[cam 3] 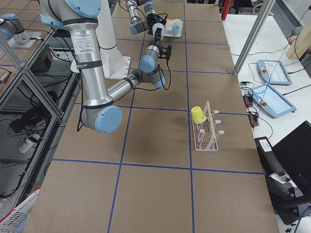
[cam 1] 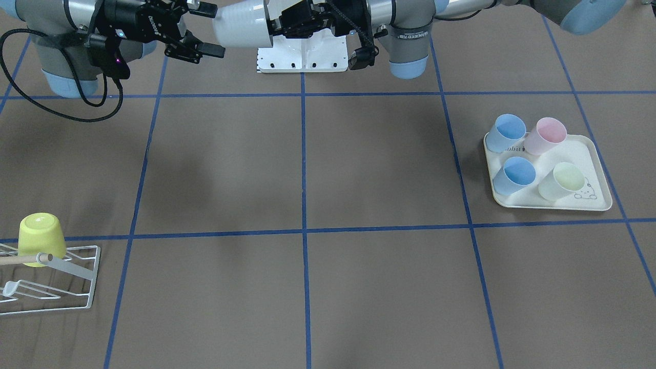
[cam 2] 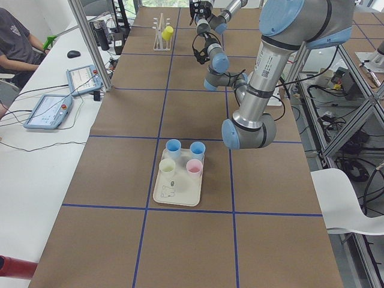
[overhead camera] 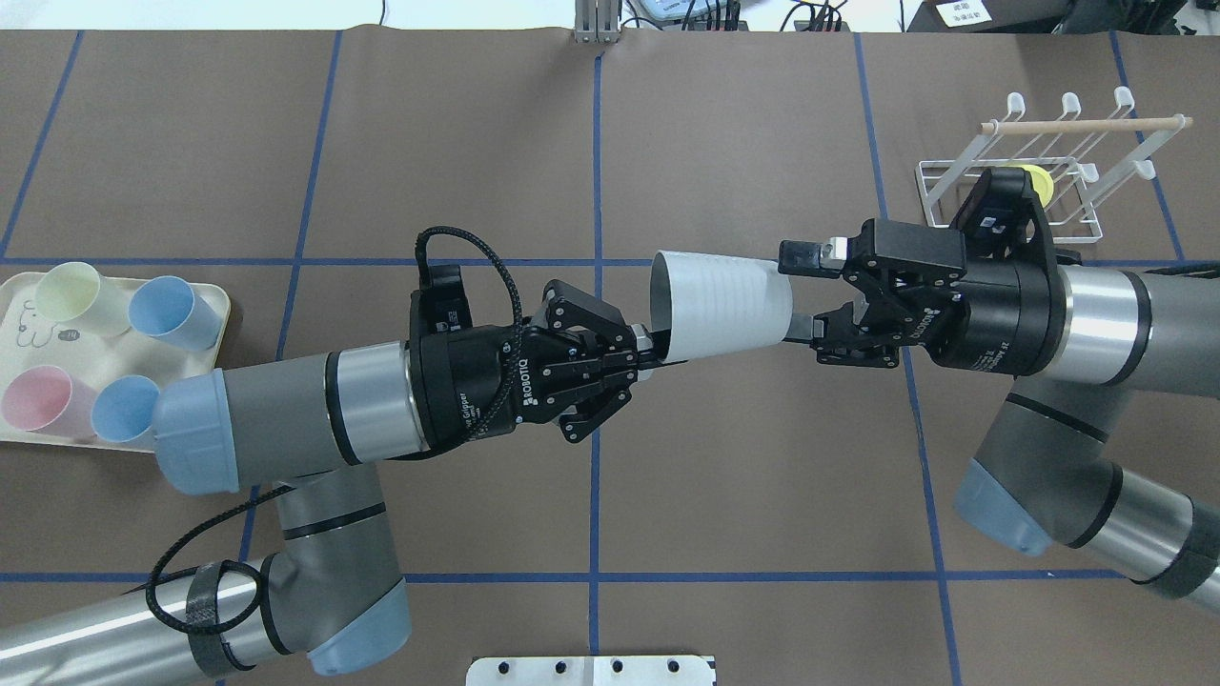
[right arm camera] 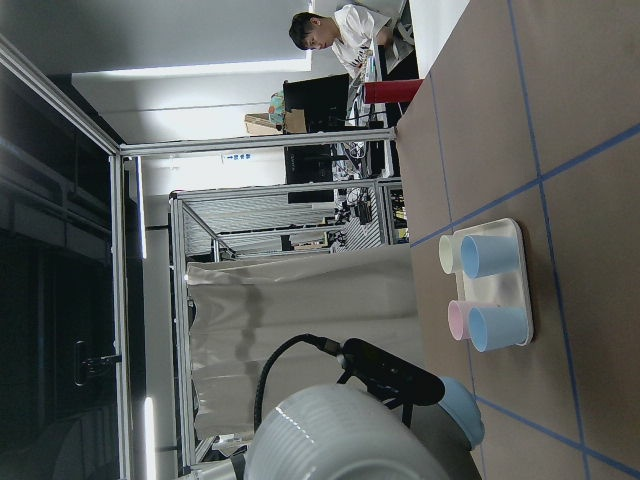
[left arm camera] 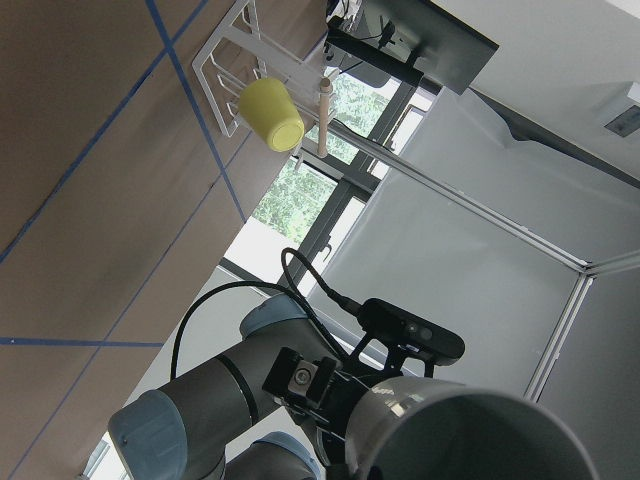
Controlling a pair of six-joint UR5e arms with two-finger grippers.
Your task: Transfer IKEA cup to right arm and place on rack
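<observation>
A brown paper-covered table [cam 1: 359, 169], gridded with blue tape lines [cam 1: 303, 230], fills the lab. Ahead of the right gripper [overhead camera: 799, 292], past the table's far edge, a person [cam 2: 15, 39] sits at a white desk [cam 2: 30, 156] carrying two teach pendants [cam 2: 48, 111]. Aluminium posts [cam 2: 90, 45] frame the cell; a window [left arm camera: 300, 195] shows green foliage.

White cup [overhead camera: 721, 303]: on its side at centre, mouth toward 9 o'clock
Left gripper [overhead camera: 656, 346]: pinches the rim at the cup's 7 o'clock
Right gripper [overhead camera: 793, 292]: fingers spread either side of the base, 3 o'clock
Rack [overhead camera: 1077, 157]: at 2 o'clock, carrying a yellow cup [overhead camera: 1037, 181]
</observation>
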